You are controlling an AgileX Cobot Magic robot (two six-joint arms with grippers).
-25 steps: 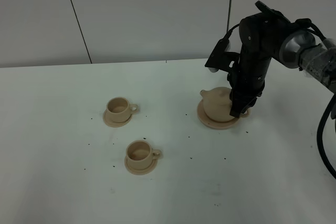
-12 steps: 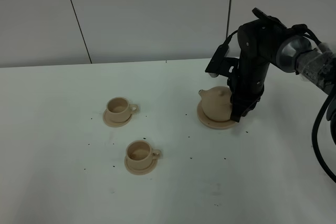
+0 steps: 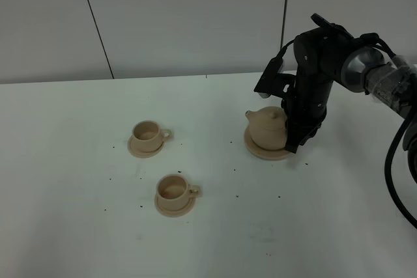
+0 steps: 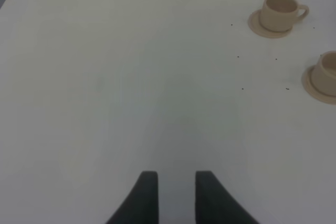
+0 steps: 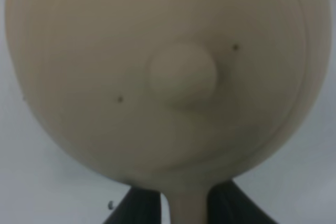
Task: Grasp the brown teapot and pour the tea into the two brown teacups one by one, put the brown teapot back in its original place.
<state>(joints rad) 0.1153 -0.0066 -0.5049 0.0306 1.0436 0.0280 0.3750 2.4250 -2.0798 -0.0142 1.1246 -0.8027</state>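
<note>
The brown teapot (image 3: 267, 128) sits on its wide tan saucer, the original place (image 3: 257, 151), right of the table's middle, with its spout pointing left. My right gripper (image 3: 294, 140) comes down at its right side. In the right wrist view the teapot (image 5: 157, 77) fills the frame and the gripper (image 5: 184, 205) has its two dark fingers on either side of the loop handle. The two brown teacups (image 3: 148, 133) (image 3: 173, 189) stand on small saucers to the left. My left gripper (image 4: 176, 192) hovers over bare table, slightly open and empty, with both teacups (image 4: 281, 11) (image 4: 329, 69) far from it.
The white table (image 3: 78, 213) carries scattered small dark specks. A grey panelled wall (image 3: 182, 17) runs behind the far edge. The right arm's black cable (image 3: 394, 174) hangs at the right border.
The right gripper's fingers have closed in on the teapot's handle, and the arm has shifted slightly left. The teapot and its saucer have slid a little left. The cups have not moved.
</note>
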